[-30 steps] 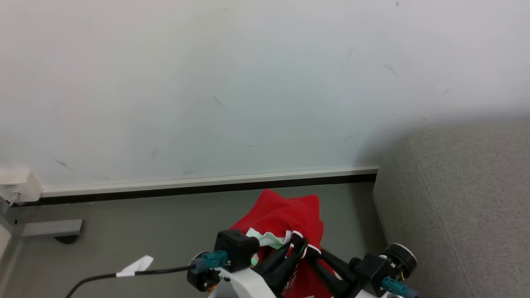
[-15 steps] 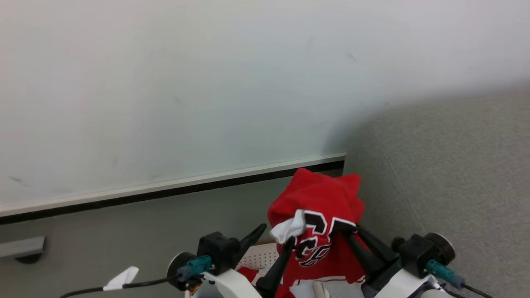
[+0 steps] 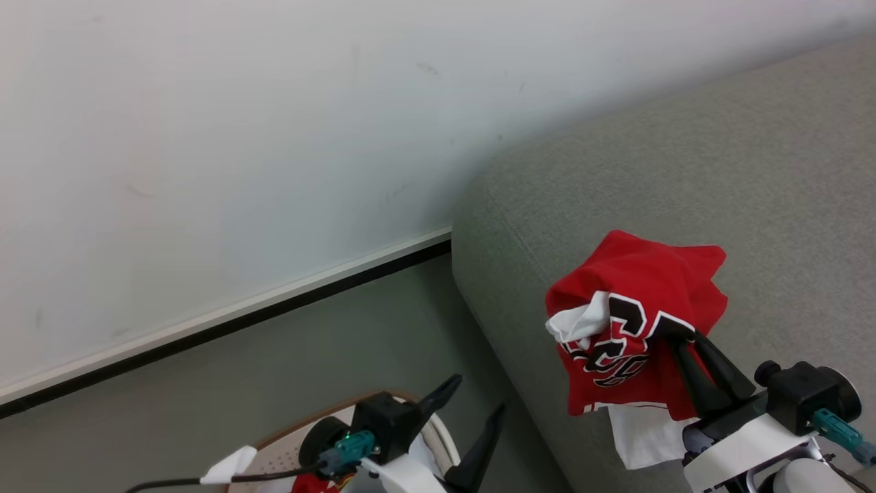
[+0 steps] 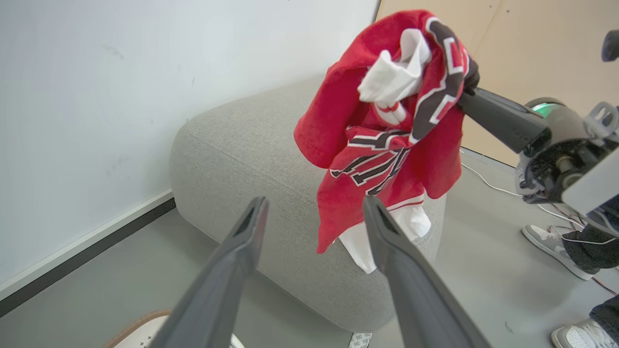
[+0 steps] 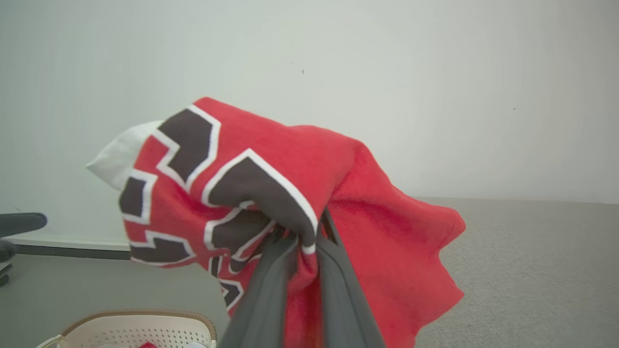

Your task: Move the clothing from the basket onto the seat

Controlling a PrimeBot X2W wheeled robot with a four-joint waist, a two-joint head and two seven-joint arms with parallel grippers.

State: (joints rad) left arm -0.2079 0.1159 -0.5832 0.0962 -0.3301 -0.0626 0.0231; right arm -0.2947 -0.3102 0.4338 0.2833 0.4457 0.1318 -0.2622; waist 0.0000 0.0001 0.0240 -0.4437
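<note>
My right gripper [image 3: 674,339] is shut on a red jersey [image 3: 636,322] with black-and-white lettering, holding it bunched in the air above the light-grey sofa [image 3: 684,157] near its rounded corner. A white piece of cloth [image 3: 640,431] hangs below the jersey. The right wrist view has the jersey [image 5: 290,193] draped over my shut fingers [image 5: 271,290]. My left gripper [image 3: 475,397] is open and holds nothing, just above the cream basket [image 3: 321,418] by the sofa's side. A bit of red garment [image 3: 308,483] lies in the basket. From the left wrist, the jersey [image 4: 387,121] hangs beyond my open gripper [image 4: 315,200].
A white wall with a pale and black baseboard [image 3: 226,322] runs behind the grey floor. In the left wrist view, a person's shoes [image 4: 551,241] and thin cables [image 4: 488,181] are on the floor past the sofa, before a wooden panel [image 4: 532,58].
The head camera has swung right. My right gripper has carried the jersey from above the basket to over the sofa's corner. My left gripper went from closed beside the jersey to open and stays by the basket.
</note>
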